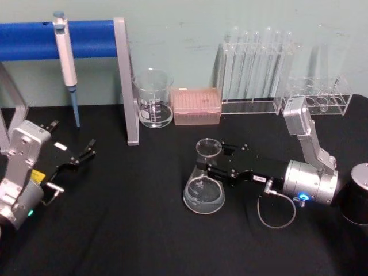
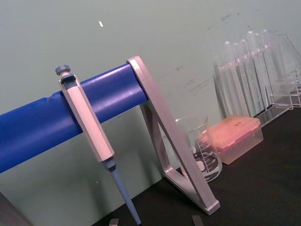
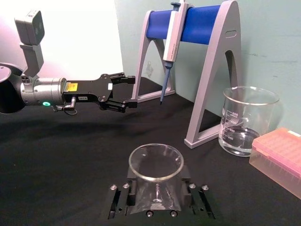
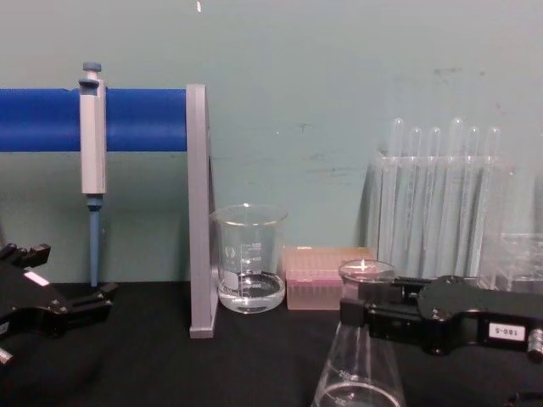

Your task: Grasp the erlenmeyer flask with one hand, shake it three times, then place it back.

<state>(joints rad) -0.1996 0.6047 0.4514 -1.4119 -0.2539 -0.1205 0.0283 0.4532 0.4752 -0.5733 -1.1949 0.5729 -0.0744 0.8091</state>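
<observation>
Table: black cloth across my whole workspace, with a pale green wall behind it.
Pipette stand: grey frame with a blue bar at the back left; I see it from the side in the left wrist view.
Right gripper: I have it reaching in from the right to mid-table. Its two black jaws are closing around the flask's neck, one on each side, just under the rim; the right wrist view shows the glass between them.
Left gripper: held raised at the table's left, well apart from the flask, fingers spread wide and holding nothing.
Test-tube rack: clear rack of tall tubes against the wall at the back right.
Erlenmeyer flask: clear and upright near the table's centre, in front of the tip box. I cannot tell whether its base rests on the cloth.
Beaker: just right of the stand's leg, with a shallow layer of clear liquid.
Tip box: pink, just beside the beaker.
Pipette: hanging from the blue bar, tip down.
</observation>
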